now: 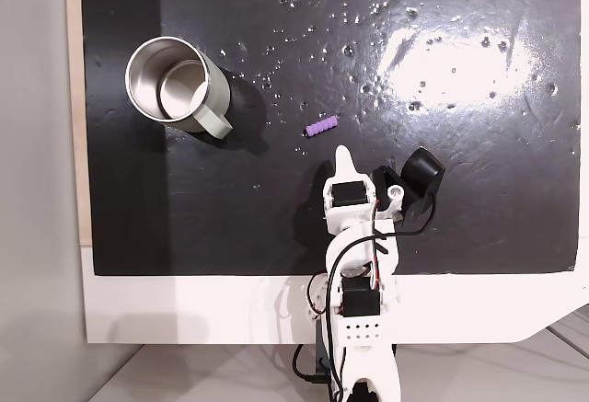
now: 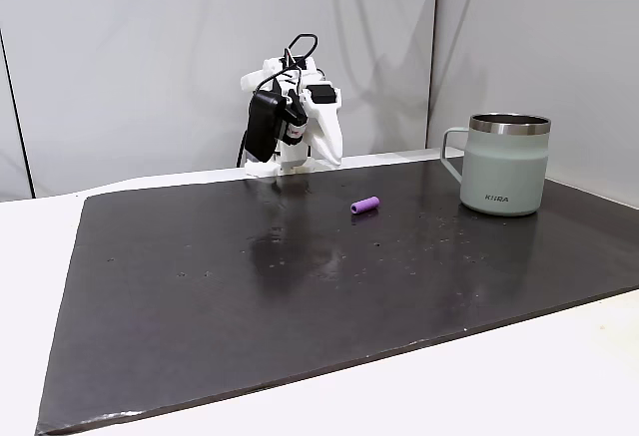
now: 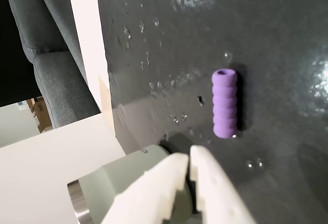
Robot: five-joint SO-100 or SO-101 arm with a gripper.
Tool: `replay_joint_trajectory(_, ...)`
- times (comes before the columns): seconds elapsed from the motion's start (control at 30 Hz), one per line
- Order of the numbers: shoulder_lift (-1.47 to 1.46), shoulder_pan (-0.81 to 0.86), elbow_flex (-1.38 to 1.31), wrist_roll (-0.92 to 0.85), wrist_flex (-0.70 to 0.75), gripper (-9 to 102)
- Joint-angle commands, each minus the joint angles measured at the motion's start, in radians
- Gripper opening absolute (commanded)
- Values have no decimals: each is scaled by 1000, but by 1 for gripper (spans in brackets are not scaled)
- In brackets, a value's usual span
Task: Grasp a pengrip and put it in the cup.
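Currently the pincer (image 3: pixel 188 158) is closed and empty. Pengrip (image 3: pixel 225 103) lies just ahead, off-line, its long axis across the approach.

pengrip (image 1: pixel 321 126) on mat (image 1: pixel 460 218) | cup (image 1: pixel 177 86) well left | pincer (image 1: pixel 342 155) just below pengrip

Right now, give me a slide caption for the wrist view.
Closed end effector hovers short of the purple pengrip lying on the dark mat.
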Motion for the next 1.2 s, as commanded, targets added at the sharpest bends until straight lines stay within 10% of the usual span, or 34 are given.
replay_joint_trajectory(0.0, 12, -9, -5, -12, 6, 0)
replay_joint_trajectory(0.8, -6, -75, -64, -40, 0, 0)
replay_joint_trajectory(1.17, -601, -86, -396, -41, -114, 0)
